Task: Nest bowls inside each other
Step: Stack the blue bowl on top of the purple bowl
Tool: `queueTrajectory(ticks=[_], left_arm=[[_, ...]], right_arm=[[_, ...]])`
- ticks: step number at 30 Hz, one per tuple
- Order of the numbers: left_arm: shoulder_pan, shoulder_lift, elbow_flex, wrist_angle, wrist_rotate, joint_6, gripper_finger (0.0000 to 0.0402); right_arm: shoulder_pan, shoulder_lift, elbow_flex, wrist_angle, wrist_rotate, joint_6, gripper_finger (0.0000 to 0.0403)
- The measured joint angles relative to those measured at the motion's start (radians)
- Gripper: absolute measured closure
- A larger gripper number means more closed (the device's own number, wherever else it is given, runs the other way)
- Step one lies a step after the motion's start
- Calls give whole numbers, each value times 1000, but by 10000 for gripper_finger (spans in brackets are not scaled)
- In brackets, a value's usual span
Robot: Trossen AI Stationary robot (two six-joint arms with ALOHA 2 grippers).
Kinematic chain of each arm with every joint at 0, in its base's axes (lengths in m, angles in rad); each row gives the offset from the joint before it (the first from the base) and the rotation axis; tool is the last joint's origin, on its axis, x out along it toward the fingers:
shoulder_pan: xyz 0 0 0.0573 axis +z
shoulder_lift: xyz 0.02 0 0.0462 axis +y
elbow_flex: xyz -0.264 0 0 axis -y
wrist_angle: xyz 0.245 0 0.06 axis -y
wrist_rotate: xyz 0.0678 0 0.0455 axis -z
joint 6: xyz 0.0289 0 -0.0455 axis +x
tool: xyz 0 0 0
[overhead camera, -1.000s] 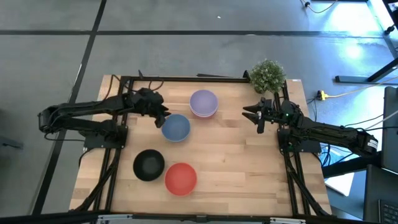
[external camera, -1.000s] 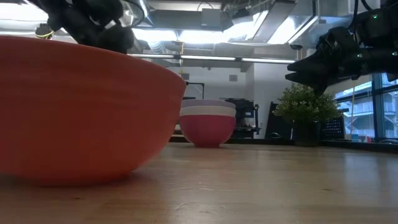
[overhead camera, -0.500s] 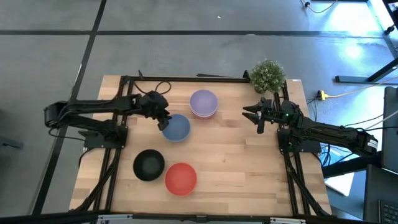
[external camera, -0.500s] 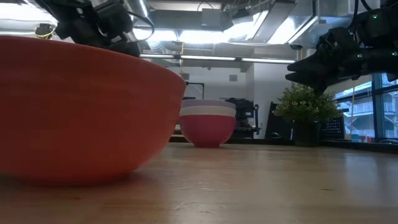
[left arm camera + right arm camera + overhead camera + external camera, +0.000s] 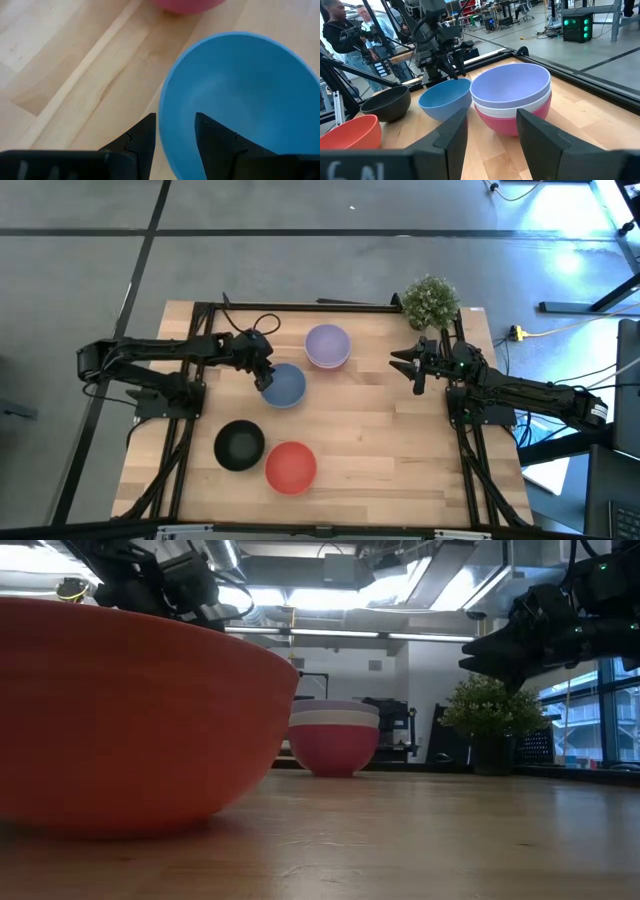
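My left gripper (image 5: 265,378) (image 5: 175,125) is open at the left rim of the blue bowl (image 5: 287,387) (image 5: 240,90), one finger outside the wall and one inside. The blue bowl sits on its base. Beyond it, toward the far edge, the lavender bowl (image 5: 327,342) (image 5: 510,85) is nested in the white bowl (image 5: 512,109), which sits in the crimson-pink bowl (image 5: 512,124). The black bowl (image 5: 239,445) and the red-orange bowl (image 5: 291,467) stand near the near edge. My right gripper (image 5: 400,360) (image 5: 491,112) waits open, right of the stack.
A green potted plant (image 5: 431,301) stands at the far right corner, behind my right arm. The dark frame rails (image 5: 300,306) run along the table's far edge and sides. Bare wood (image 5: 390,440) lies right of the red-orange bowl. People (image 5: 350,30) stand beyond the table.
My left gripper has moved a short way down, onto the blue bowl's left rim. The bowls have stayed where they were.
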Motion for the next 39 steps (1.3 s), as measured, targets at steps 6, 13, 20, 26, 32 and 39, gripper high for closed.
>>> queueTrajectory(ticks=[6,13,20,26,32,39], left_arm=[[0,0,0,1,0,18,271],[0,22,0,-7,1,22,271],[0,67,0,-8,1,25,271],[1,79,0,-4,-28,25,297],[14,78,0,-5,-36,23,390],[43,78,0,-1,-3,17,396]], right_arm=[[0,0,0,0,0,0,234],[0,0,0,0,0,-1,234],[0,0,0,0,0,-1,234],[0,0,0,0,0,-1,234],[0,0,0,0,1,-1,234],[0,0,0,0,2,-1,234]])
